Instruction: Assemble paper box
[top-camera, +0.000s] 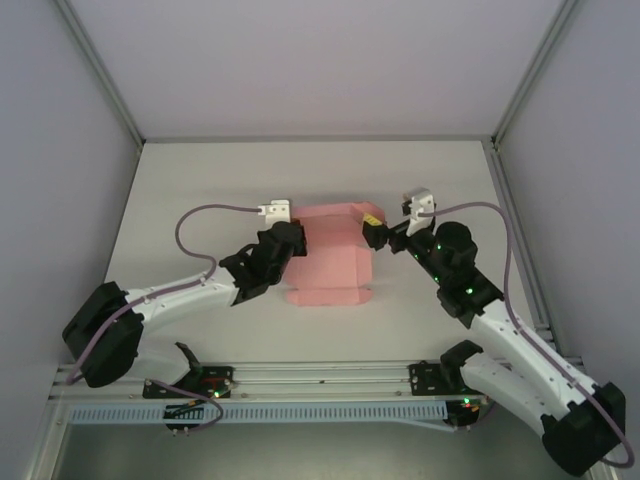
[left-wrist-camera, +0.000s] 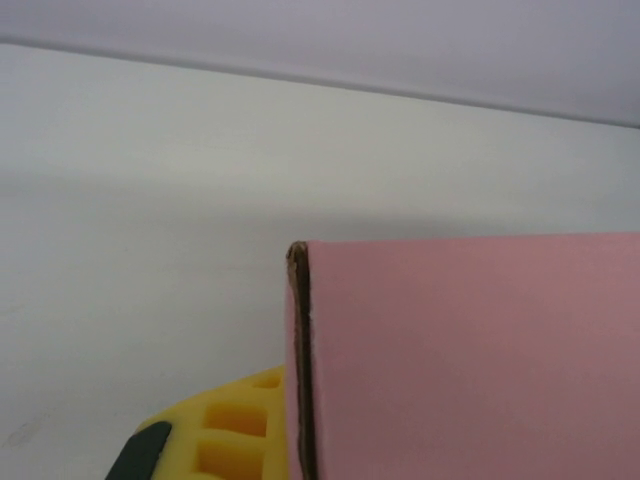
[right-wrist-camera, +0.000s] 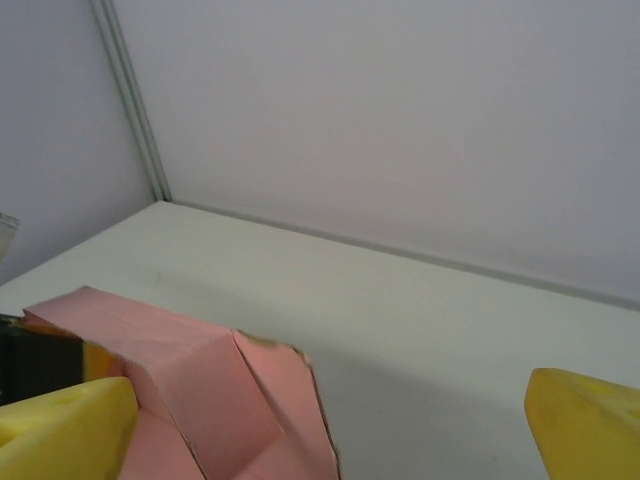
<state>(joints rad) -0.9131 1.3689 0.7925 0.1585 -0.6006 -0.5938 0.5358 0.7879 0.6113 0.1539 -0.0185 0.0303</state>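
as viewed from above, found paper box (top-camera: 330, 262) near middle of white surface (top-camera: 200, 180), partly folded: far and side walls raised, near panel lying flat. found left end effector (top-camera: 295, 240) at box's left wall, clenched on the pink card. in left wrist view, saw yellow pad (left-wrist-camera: 225, 430) pressed against the upright card edge. found right end effector (top-camera: 374, 228) at box's far right corner, released, jaws wide. in right wrist view, saw one finger (right-wrist-camera: 60, 430) just beside the folded wall, the other well apart over bare surface. unable to tell whether that finger touches the card.
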